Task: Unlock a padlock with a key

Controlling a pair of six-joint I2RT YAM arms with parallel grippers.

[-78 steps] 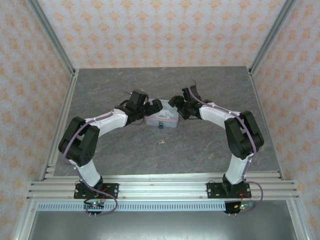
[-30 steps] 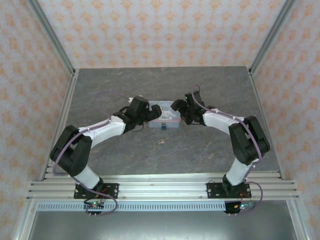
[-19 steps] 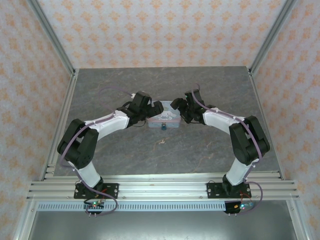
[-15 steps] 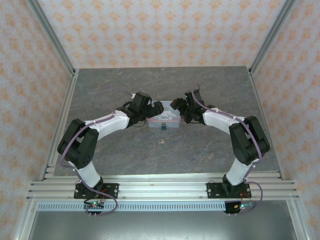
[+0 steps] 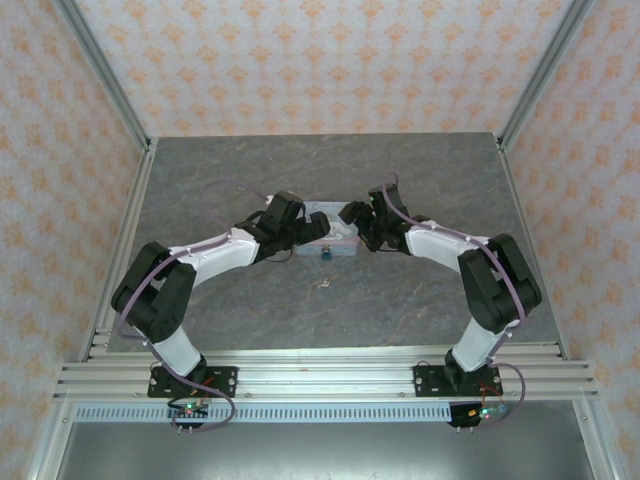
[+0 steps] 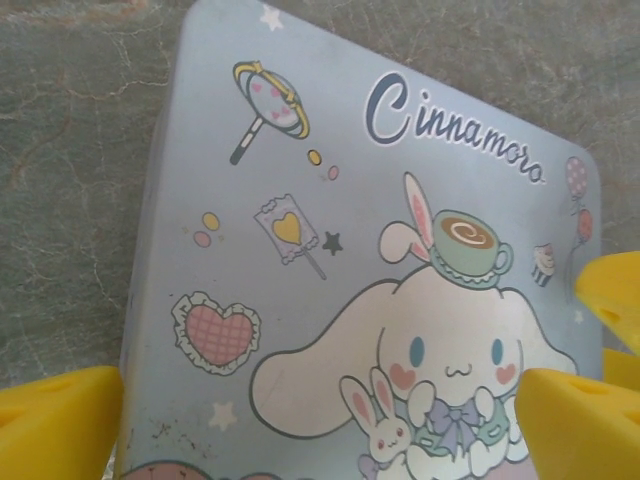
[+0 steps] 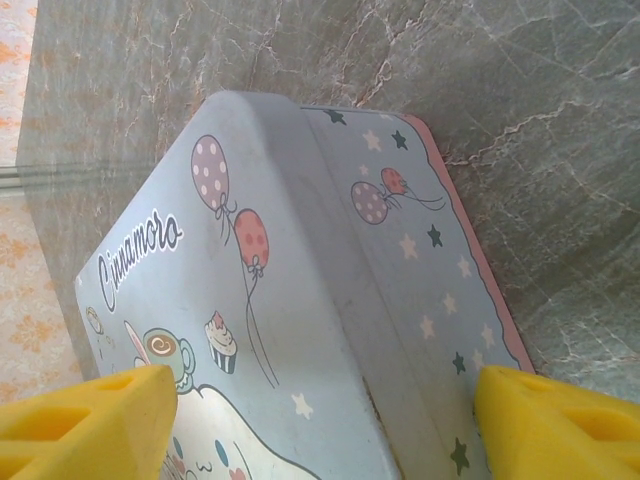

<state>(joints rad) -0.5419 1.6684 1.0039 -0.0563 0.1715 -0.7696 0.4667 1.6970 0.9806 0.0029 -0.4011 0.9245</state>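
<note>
Seen from above, the padlock (image 5: 326, 254) at the tin's (image 5: 328, 233) 6 o'clock side is a dark-and-blue fleck, with shackle and keyhole too small to read. A paler speck (image 5: 322, 285) further toward 6 o'clock on the bench (image 5: 420, 180) cannot be identified. The left end effector (image 5: 311, 229) hides the tin's 9 o'clock end, the right end effector (image 5: 351, 224) its 3 o'clock end. Both wrist views crop the tin and the yellow fingertips (image 6: 60, 425) at 6 o'clock.
</note>
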